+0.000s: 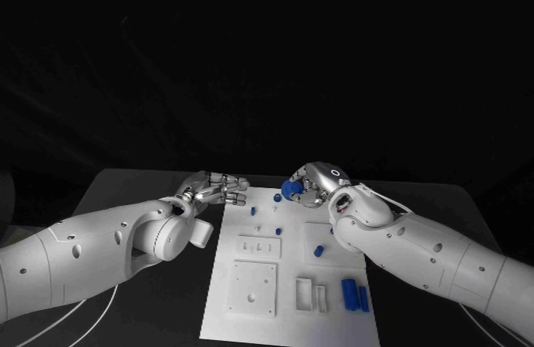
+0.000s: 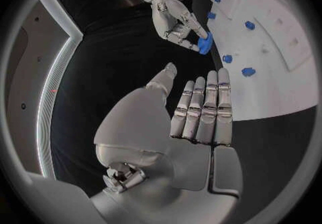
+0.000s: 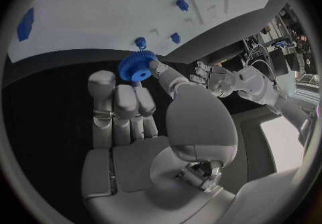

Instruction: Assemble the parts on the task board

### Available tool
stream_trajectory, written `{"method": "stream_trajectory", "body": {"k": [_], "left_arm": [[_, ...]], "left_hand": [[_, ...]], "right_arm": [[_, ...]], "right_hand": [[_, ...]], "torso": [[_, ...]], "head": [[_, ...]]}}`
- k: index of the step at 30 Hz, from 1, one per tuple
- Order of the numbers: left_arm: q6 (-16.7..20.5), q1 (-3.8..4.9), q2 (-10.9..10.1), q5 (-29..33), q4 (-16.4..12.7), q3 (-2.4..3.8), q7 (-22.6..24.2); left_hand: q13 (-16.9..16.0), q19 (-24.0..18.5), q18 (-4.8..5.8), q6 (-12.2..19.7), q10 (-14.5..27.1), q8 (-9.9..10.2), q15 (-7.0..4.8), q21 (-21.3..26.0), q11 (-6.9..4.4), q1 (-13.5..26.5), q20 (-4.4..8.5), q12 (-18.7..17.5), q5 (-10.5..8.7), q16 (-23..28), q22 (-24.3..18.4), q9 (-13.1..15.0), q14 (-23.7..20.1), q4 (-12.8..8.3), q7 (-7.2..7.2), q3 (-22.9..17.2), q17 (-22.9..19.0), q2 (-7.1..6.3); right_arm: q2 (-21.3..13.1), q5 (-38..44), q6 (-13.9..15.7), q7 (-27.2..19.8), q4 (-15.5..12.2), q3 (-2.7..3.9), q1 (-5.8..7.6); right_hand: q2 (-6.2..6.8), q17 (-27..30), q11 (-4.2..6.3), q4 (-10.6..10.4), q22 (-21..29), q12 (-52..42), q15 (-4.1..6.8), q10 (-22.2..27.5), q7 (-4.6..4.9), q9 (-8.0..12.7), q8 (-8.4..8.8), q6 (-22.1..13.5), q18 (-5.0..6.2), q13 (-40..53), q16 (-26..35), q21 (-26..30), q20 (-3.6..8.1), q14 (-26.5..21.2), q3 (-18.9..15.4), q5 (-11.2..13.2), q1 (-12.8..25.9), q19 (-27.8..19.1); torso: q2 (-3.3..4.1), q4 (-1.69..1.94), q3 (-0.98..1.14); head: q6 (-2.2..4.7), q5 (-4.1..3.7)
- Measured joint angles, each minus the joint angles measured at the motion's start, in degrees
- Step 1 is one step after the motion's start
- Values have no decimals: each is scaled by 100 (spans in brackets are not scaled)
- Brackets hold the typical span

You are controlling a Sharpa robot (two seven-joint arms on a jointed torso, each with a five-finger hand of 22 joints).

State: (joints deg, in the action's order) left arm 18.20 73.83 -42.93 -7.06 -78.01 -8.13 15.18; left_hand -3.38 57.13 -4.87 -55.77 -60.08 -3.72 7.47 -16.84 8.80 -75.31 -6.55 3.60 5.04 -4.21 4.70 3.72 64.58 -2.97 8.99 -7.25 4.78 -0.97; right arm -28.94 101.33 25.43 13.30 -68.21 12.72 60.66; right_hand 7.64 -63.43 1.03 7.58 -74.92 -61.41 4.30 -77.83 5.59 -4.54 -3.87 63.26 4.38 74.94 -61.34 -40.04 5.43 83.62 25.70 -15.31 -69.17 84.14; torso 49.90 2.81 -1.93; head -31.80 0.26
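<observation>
The black table spreads wide under both arms, with dark room behind it. In its middle lies the white task board, a long plate with raised rectangular blocks and shallow slots.

The right hand hangs over the board's far edge. It pinches a blue gear between its thumb and the tips of its fingers; in the right wrist view the toothed wheel sits right at the fingertips, clear of the palm, with the board's edge beyond it. The fingers lie close side by side, curled toward the thumb.

The left hand hovers over the table just beside the board's far left corner, holding nothing. Its fingers lie straight and pressed together, the thumb standing off to one side.

On the board, two blue cylinders lie side by side near the right edge. A short blue peg rests further up, and a few small blue parts stand near the far end, close to both hands.
</observation>
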Motion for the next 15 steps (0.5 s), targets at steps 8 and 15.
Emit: {"method": "stream_trajectory", "body": {"k": [8, 15], "left_arm": [[0, 0, 6, -2, -9, 0, -3], [0, 0, 23, -3, -10, 0, -5]], "left_hand": [[0, 0, 0, 0, 0, 0, 0, 0, 0, 0, 0, 0, 0, 0, 0, 0, 0, 0, 0, 0, 0, 0], [0, 0, 0, 0, 22, 0, 0, 0, 21, 0, 0, 0, 0, 0, 0, 0, 0, 0, 0, 0, 0, 0]], "right_arm": [[248, 121, 92, 80, 33, -188, -3], [487, 200, 114, 107, 250, -411, -12]], "right_hand": [[0, 12, -1, -17, 0, 0, 0, -1, -5, 7, 7, 5, 0, 0, 25, -32, 0, 0, 15, 0, 0, 0], [1, 28, -1, -31, 0, 0, 0, -1, -4, 7, 11, 6, 0, -1, 25, -32, 0, 0, 1, 0, 0, 0]], "torso": [[2, 0, 0], [9, 8, 4]], "head": [[13, 9], [17, 9]]}}
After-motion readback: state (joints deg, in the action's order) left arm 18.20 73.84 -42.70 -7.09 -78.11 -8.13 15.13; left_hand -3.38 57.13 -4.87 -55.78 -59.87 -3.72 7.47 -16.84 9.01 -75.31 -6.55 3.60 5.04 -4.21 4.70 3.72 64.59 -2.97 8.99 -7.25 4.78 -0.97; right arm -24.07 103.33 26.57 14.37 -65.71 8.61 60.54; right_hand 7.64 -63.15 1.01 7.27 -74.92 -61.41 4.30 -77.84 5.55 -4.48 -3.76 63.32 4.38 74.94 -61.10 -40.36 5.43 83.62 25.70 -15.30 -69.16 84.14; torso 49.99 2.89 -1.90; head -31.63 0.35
